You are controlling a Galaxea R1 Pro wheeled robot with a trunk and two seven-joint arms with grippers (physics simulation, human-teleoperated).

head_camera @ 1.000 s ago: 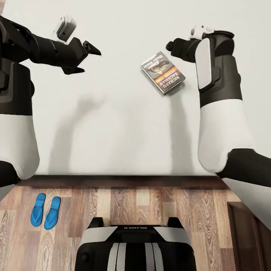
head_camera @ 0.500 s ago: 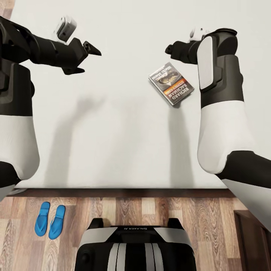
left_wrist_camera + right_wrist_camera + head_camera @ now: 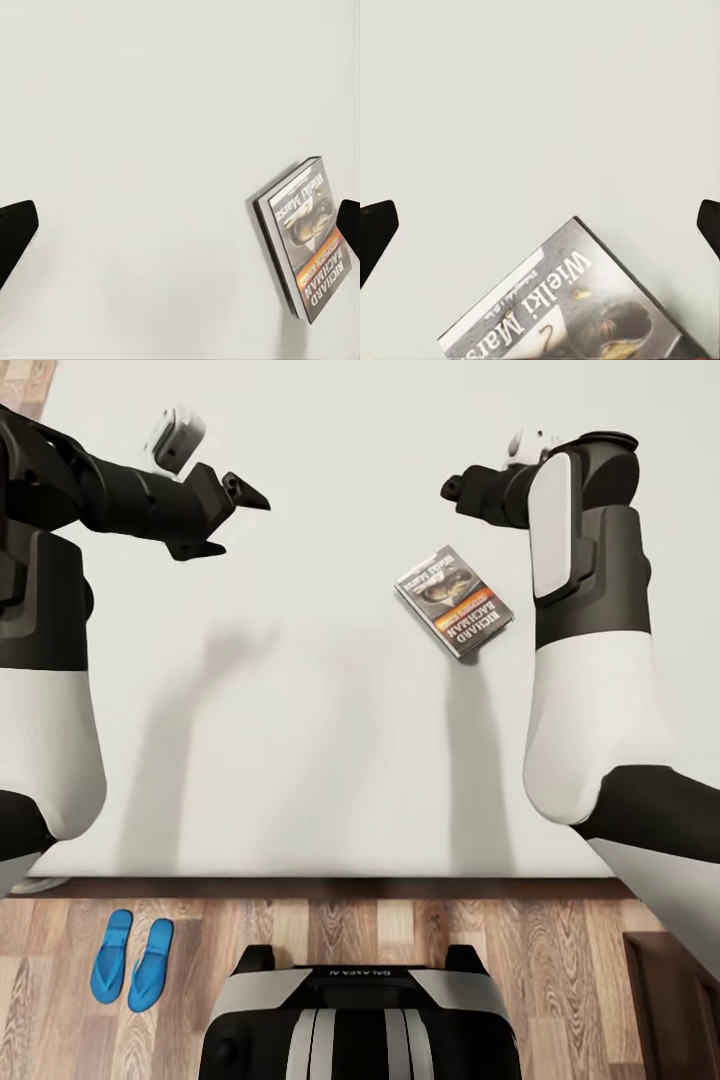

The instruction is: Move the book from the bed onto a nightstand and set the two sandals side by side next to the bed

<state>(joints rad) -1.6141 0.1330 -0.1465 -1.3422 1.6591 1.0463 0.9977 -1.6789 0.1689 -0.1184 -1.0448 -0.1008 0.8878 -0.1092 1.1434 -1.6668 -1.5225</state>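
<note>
So, left to right. The sandals [image 3: 131, 961] sit flat on the wood floor [image 3: 330, 930] just off the bed [image 3: 300, 760] edge, a pair touching or nearly so, toes pointing away from the bed. That part of the task looks done as they lie.

The left gripper [image 3: 225, 515] hangs above the mattress with nothing in it, jaws spread wide; in the left wrist view the two fingertips sit at opposite edges with grey sheet between and the book at the right. It looks parked out of the way, not aimed at anything.

The book [image 3: 454, 600] lies flat on the mattress, cover up, skewed to the bed edge, nearer the right arm. Untouched, well clear of the left claw.

The right gripper [image 3: 452, 488] hovers just beyond the book's far corner, empty. Jaws read as wide: in the right wrist view the black tips are at both edges and the book [image 3: 577, 307] sits low between them. My read: it's lining up for the pick, and the skewed cover means the wrist needs to rotate to grip across the narrow side.

A dark cabinet corner [image 3: 665, 1000] shows on the floor at far right, possibly the nightstand.
</note>
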